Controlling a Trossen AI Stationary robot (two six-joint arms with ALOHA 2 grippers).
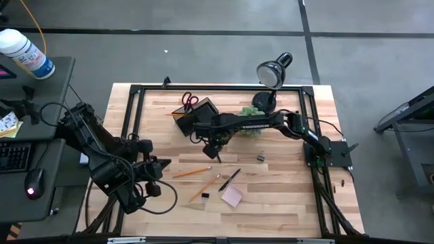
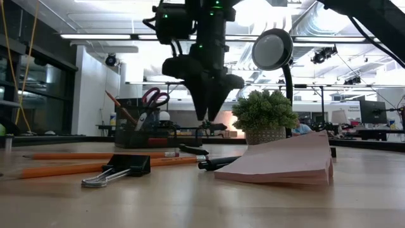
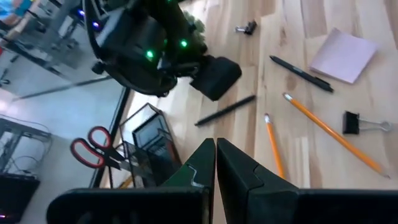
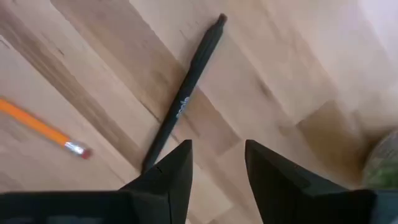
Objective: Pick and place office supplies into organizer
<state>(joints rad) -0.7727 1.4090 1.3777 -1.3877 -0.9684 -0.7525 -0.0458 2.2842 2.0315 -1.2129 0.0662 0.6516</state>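
Observation:
The dark organizer stands at the far middle of the table, with red-handled scissors upright in it. My right gripper hangs open, fingers pointing down, just above one end of a thin black pen that lies flat on the wood near the organizer. In the low view its fingertips are clear of the table. My left gripper is shut and empty at the table's left. Two pencils, a second pen, a pink sticky pad and binder clips lie on the table.
A green plant sits under the right arm, beside the organizer. A black desk lamp stands at the far edge. A black frame runs around the table's edges. Bare wood lies along the near edge and the right side.

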